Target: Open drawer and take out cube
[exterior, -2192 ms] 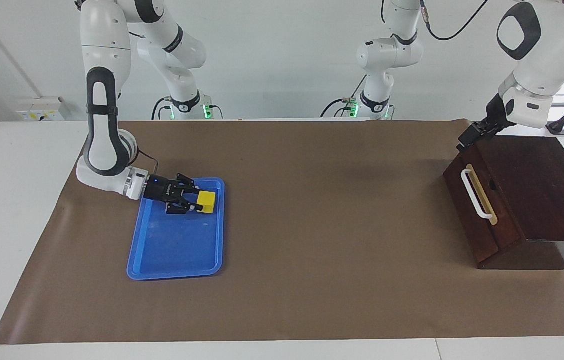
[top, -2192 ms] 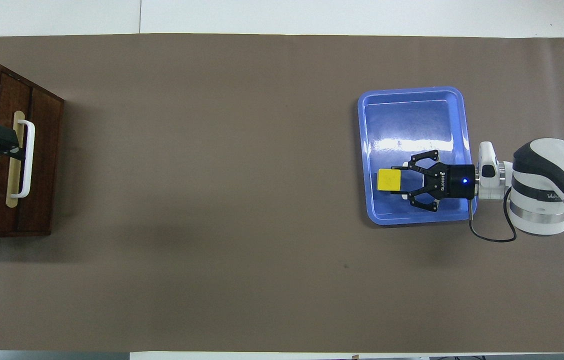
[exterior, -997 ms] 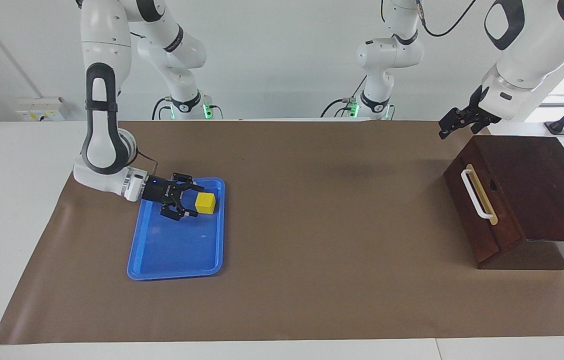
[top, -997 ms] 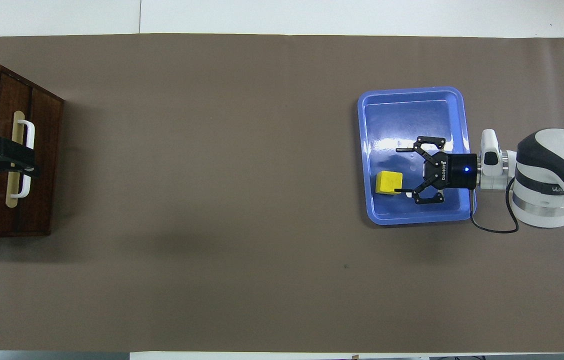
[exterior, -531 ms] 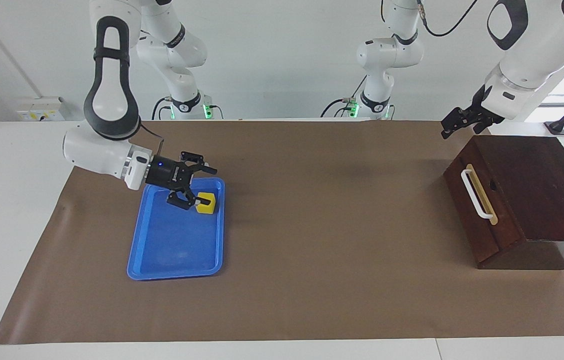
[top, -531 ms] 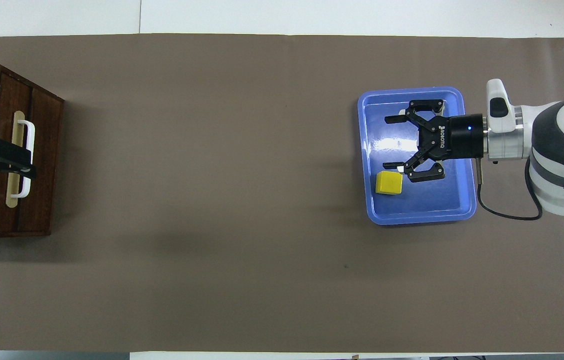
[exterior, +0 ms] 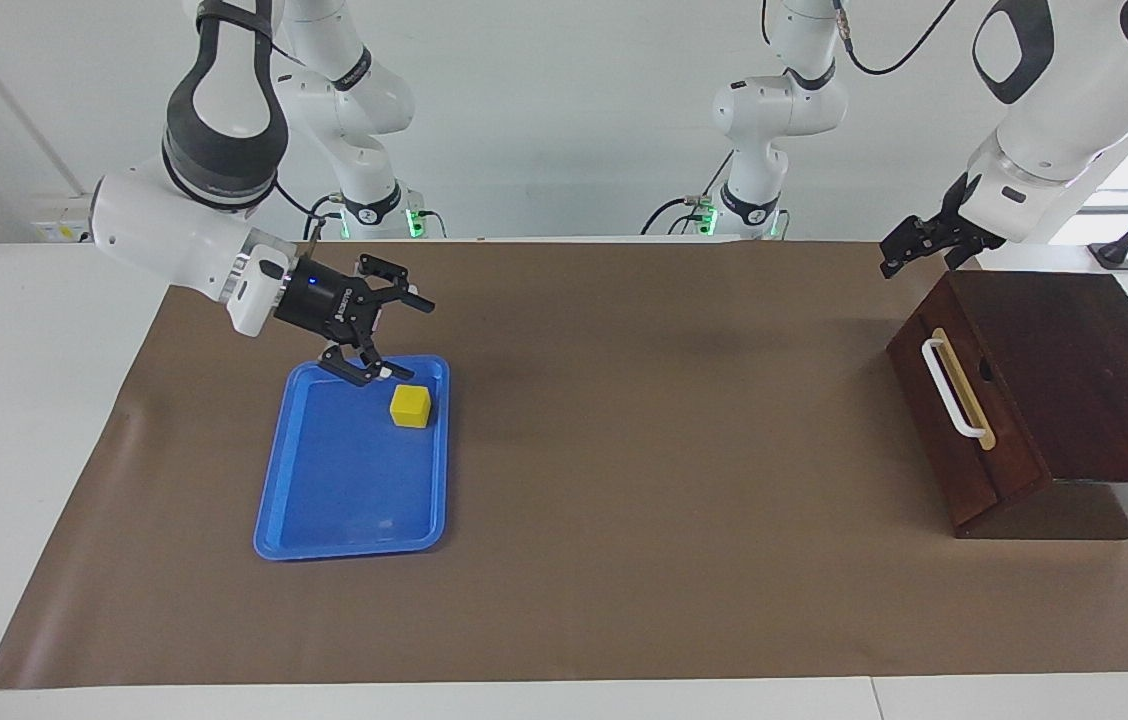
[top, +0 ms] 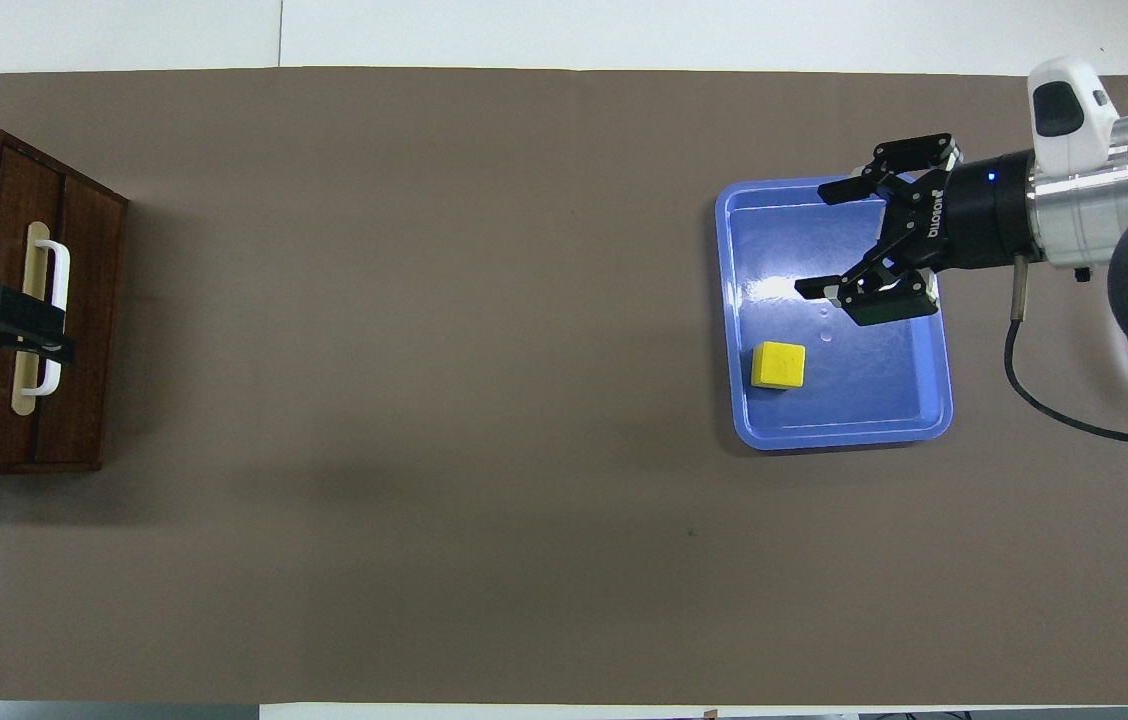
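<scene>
The yellow cube (exterior: 411, 407) (top: 778, 364) lies in the blue tray (exterior: 344, 500) (top: 864, 400), at the tray's end nearer to the robots. My right gripper (exterior: 399, 338) (top: 819, 240) is open and empty, raised over the tray and clear of the cube. The dark wooden drawer (exterior: 964, 430) (top: 74, 320) is shut in its box at the left arm's end of the table, its white handle (exterior: 952, 388) (top: 54, 315) free. My left gripper (exterior: 909, 250) (top: 44, 325) hangs in the air over the box's front edge, touching nothing.
Brown paper (exterior: 664, 450) covers the table between the tray and the wooden box (exterior: 1084, 370). A white table border runs around the paper.
My right gripper let go of the cube, opened and rose away from it; the cube stays in the tray. My left gripper shifted a little above the box.
</scene>
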`<action>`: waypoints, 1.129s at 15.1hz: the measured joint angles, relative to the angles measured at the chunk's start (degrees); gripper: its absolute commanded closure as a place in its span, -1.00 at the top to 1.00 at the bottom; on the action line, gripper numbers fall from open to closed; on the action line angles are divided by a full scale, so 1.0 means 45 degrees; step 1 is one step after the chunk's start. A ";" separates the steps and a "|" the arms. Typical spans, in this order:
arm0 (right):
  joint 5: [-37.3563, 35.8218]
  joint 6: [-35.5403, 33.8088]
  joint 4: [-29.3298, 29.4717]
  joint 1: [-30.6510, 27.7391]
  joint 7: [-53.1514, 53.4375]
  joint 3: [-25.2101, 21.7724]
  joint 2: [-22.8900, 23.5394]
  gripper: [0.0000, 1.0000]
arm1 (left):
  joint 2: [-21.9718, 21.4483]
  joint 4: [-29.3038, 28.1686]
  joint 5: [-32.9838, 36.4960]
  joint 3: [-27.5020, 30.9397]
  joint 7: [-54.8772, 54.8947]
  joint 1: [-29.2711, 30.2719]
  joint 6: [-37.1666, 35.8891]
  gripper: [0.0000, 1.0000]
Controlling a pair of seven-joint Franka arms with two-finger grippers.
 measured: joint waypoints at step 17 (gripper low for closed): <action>-0.8151 -0.4376 0.0703 -0.1122 1.2242 -0.0328 -0.2013 1.00 | 0.0018 -0.0055 0.0000 -0.0178 0.0057 -0.0234 0.0049 1.00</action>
